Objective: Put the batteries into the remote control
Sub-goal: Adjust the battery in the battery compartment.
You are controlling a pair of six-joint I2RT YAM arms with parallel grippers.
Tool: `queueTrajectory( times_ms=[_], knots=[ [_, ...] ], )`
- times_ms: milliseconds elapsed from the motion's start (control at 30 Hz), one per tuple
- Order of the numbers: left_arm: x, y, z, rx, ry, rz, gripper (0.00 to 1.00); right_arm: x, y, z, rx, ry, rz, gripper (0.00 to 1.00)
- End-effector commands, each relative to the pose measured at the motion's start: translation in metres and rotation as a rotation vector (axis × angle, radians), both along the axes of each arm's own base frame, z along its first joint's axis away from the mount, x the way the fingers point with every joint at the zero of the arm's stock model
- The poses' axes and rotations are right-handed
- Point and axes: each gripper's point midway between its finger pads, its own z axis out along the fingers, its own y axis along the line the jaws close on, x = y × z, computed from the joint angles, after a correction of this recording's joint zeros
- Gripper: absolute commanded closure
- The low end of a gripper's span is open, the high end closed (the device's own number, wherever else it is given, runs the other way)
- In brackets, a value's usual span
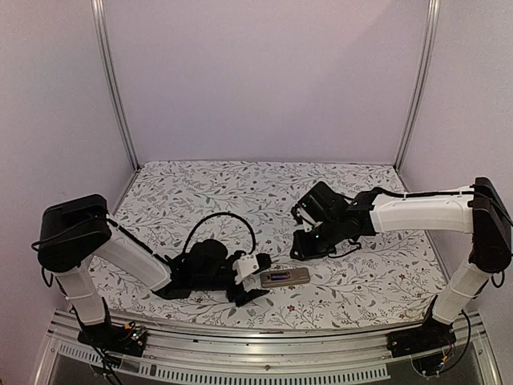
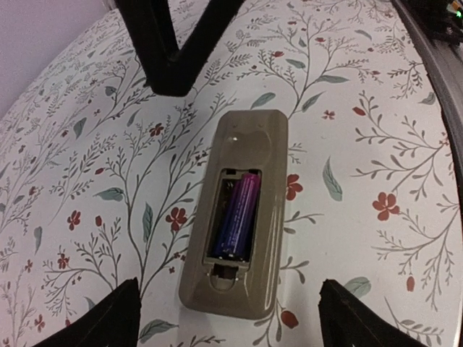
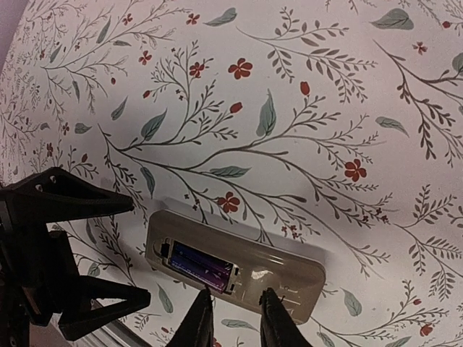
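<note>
Grey-tan plastic is turned upward where the remote control has been laid face down on the table, close to the middle of its near edge, with its long side running along that edge. No back cover is fitted, and none can be found in any view. The rectangular bay is therefore exposed, and the batteries are seen inside it as slim, glossy cylinders with a blue-to-purple sheen. Two appear to be lying side by side, though the darker one is hard to separate from the shadowed wall. The loading is judged nearly or wholly done. What is probably left is a check that both cells are pressed flat between the contacts, and the closing of the bay if a cover is supplied. The left gripper is spread wide and nothing is grasped: its matte black fingers are set either side of the remote's end, with no contact visible. The right gripper is held just beyond the remote toward the far edge, drawn to a narrow gap and empty. The table is matte white, printed with grey-green sprigs and small red flowers.
</note>
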Motion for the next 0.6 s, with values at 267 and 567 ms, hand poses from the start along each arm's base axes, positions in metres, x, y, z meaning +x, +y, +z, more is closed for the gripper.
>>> queueTrajectory(
  times_ms=[267,567],
  knots=[
    [0.004,-0.015,-0.010,0.002,0.045,-0.082,0.19,-0.021,0.011,-0.037,0.031,0.170,-0.053,0.78],
    [0.005,-0.011,-0.034,0.043,0.129,-0.058,0.28,-0.026,0.013,-0.047,0.031,0.198,-0.033,0.78]
  ],
)
